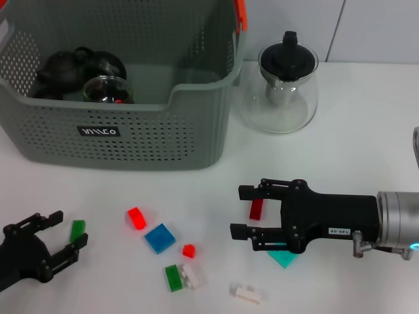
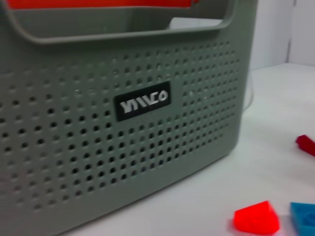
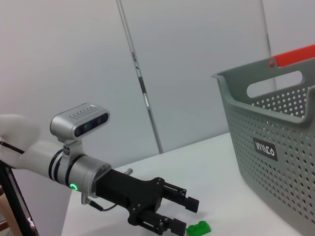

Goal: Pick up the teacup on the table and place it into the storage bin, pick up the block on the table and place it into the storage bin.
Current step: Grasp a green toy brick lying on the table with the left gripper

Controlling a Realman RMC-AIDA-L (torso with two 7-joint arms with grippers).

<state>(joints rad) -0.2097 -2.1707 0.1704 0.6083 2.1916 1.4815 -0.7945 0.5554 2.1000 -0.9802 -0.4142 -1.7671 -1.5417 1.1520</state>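
The white table [image 1: 366,131] has open room between the two claws, broken only by scattered small blocks. The grey perforated storage bin [image 1: 131,137] with its orange handle [image 1: 241,14] stands well beyond the left claw and beyond the right claw towards the left; dark teaware [image 1: 78,69] and a glass cup [image 1: 107,90] lie inside. A glass teapot [image 1: 288,88] with a black lid stands beyond the right claw, beside the bin. The right claw [image 1: 243,210] is released, fingers spread, a dark red block [image 1: 256,209] between them and a teal block [image 1: 283,257] just under its body. The left claw [image 1: 69,230] is released too, a green block [image 1: 77,229] between its fingertips. Between the claws lie red [image 1: 136,218], blue [image 1: 160,238], green [image 1: 174,278] and white [image 1: 247,294] blocks.
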